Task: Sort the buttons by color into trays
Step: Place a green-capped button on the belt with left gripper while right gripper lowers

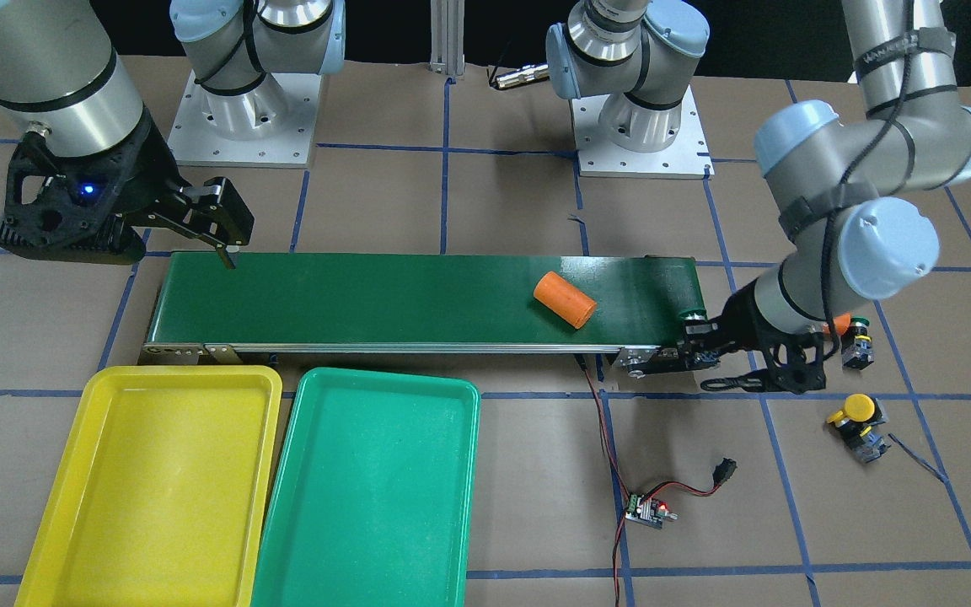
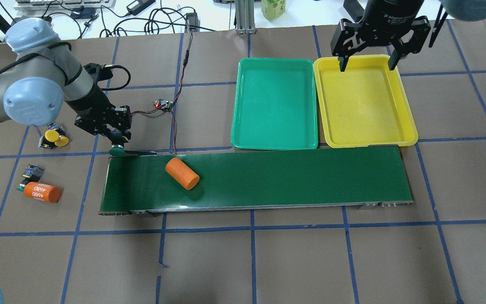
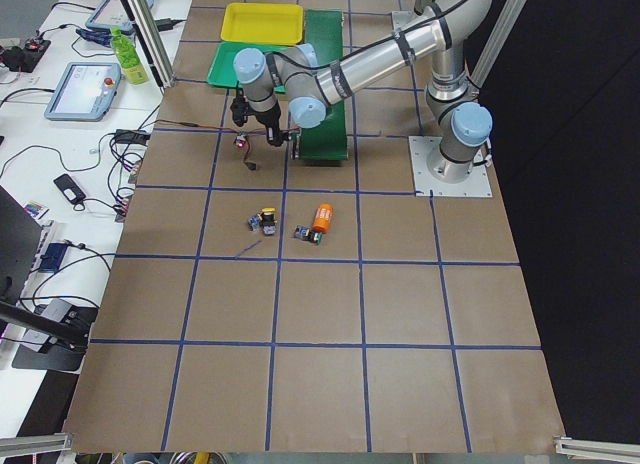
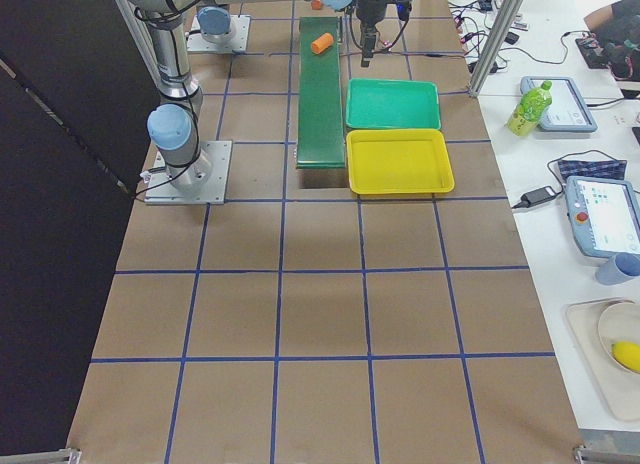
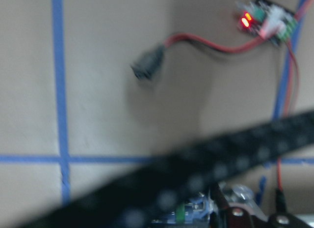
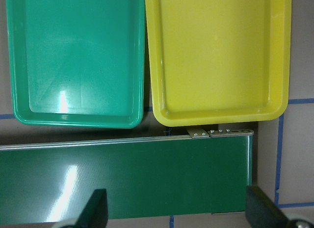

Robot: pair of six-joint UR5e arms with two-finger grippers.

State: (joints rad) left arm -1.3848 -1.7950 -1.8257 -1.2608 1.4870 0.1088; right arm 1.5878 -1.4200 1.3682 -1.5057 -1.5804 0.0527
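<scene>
Positioning a green button (image 2: 116, 150) at the belt (image 2: 289, 177) end, left gripper (image 1: 699, 364), jaw state indeterminate; right gripper (image 2: 365, 65) waits wide-open beside trays (image 2: 274, 105).

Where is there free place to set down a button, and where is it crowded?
The green tray and yellow tray are empty. The conveyor belt is bare from the orange cylinder to its end by the yellow tray. Crowded: the belt's other end, where the left gripper holds a green button.

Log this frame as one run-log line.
left gripper: at green button, belt end, grip unclear | right gripper: open, above belt's tray-side end | green tray, yellow tray: empty | orange cylinder: on belt
</scene>
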